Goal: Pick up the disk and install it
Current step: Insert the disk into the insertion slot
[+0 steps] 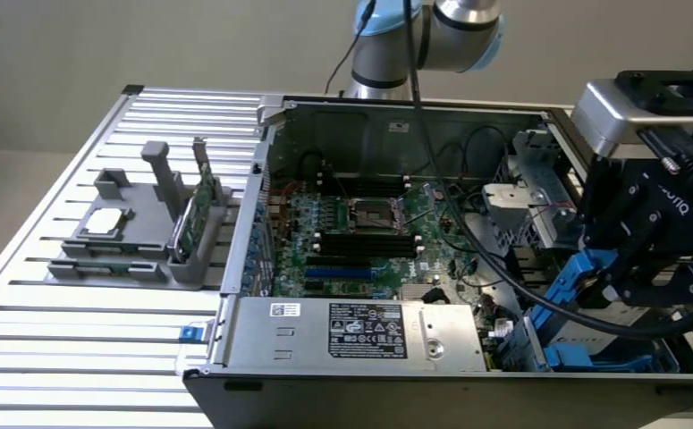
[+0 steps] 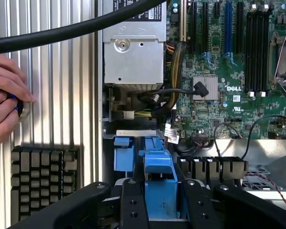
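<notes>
While one gripper [image 2: 163, 193] pinches one disk [image 2: 159, 167] | one open computer case [image 1: 322, 402] | one motherboard [image 1: 334, 234] | one hand [image 2: 5, 102]

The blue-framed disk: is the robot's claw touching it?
Touching. In the wrist view the gripper has its fingers flush against both sides of the disk, no gap.

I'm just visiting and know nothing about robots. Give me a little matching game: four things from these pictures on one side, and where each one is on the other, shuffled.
Things:
1. disk
2. green card
3. silver chip
4. hand

Places:
A. lying flat on the grey holder
B. over the ribbed table
C. clamped between the fingers
D. standing upright in the grey holder

Pairs: 1-C, 2-D, 3-A, 4-B.
</notes>
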